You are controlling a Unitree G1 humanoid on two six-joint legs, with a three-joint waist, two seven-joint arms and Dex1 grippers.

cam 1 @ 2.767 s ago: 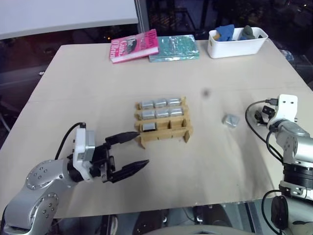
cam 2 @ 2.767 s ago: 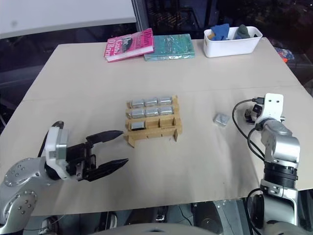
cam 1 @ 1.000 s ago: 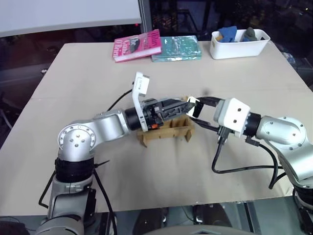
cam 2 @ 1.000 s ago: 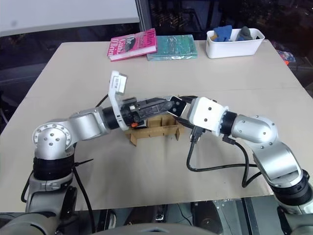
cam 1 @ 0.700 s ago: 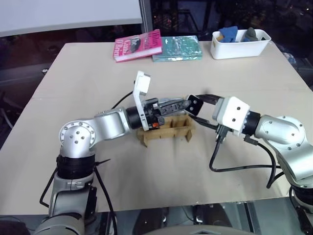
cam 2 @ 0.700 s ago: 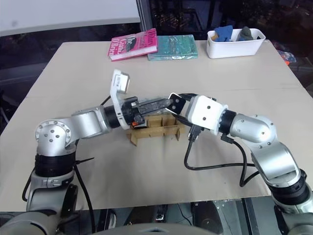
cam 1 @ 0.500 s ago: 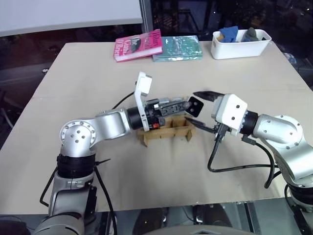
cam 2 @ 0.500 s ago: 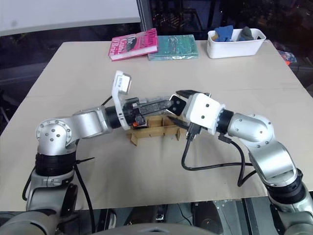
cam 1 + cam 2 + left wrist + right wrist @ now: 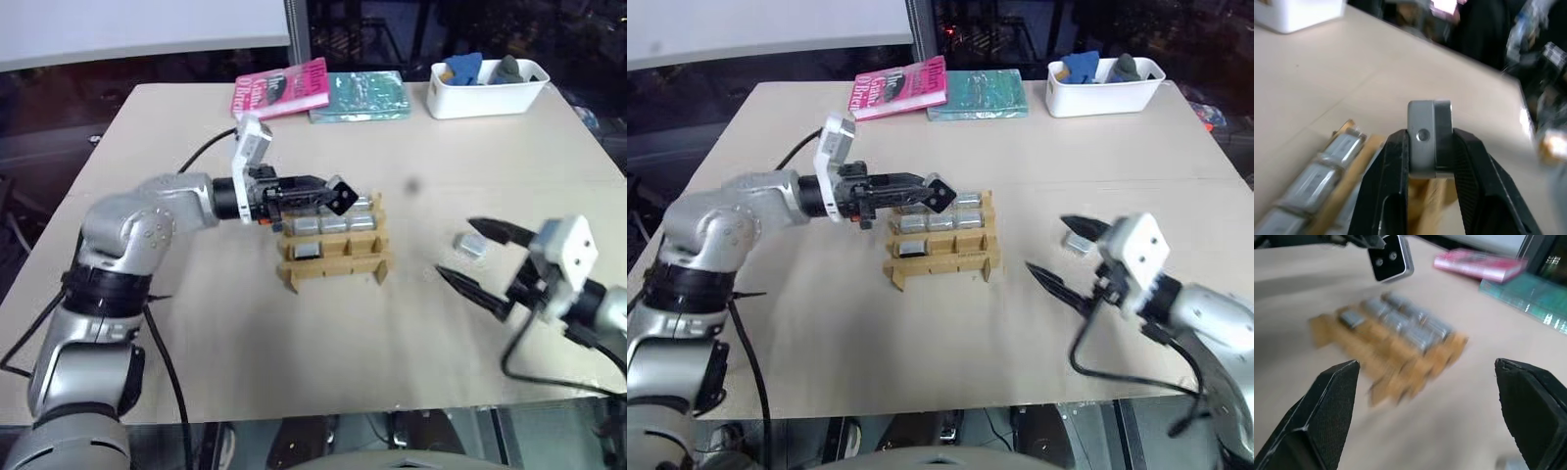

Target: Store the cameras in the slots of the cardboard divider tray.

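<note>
The cardboard divider tray (image 9: pixel 334 262) sits mid-table with several silver-grey cameras (image 9: pixel 333 224) in its back and middle rows and one (image 9: pixel 307 252) in the front row's left slot. My left gripper (image 9: pixel 333 195) is shut on a white camera with a black face (image 9: pixel 939 193), held above the middle of the tray's back row; this camera (image 9: pixel 1429 132) sits pinched between the fingers in the left wrist view. Another silver-grey camera (image 9: pixel 471 245) lies loose on the table to the tray's right. My right gripper (image 9: pixel 1045 244) stands open and empty, right of the tray beside that loose camera.
A pink book (image 9: pixel 282 86) and a teal book (image 9: pixel 358 95) lie at the table's far edge. A white bin (image 9: pixel 487 93) with blue and grey lumps stands at the far right. Bare table lies in front of the tray.
Both grippers met over the tray with the black-faced camera between them. The left gripper shut on it, and the right gripper let go, opened wide and drew back to the right.
</note>
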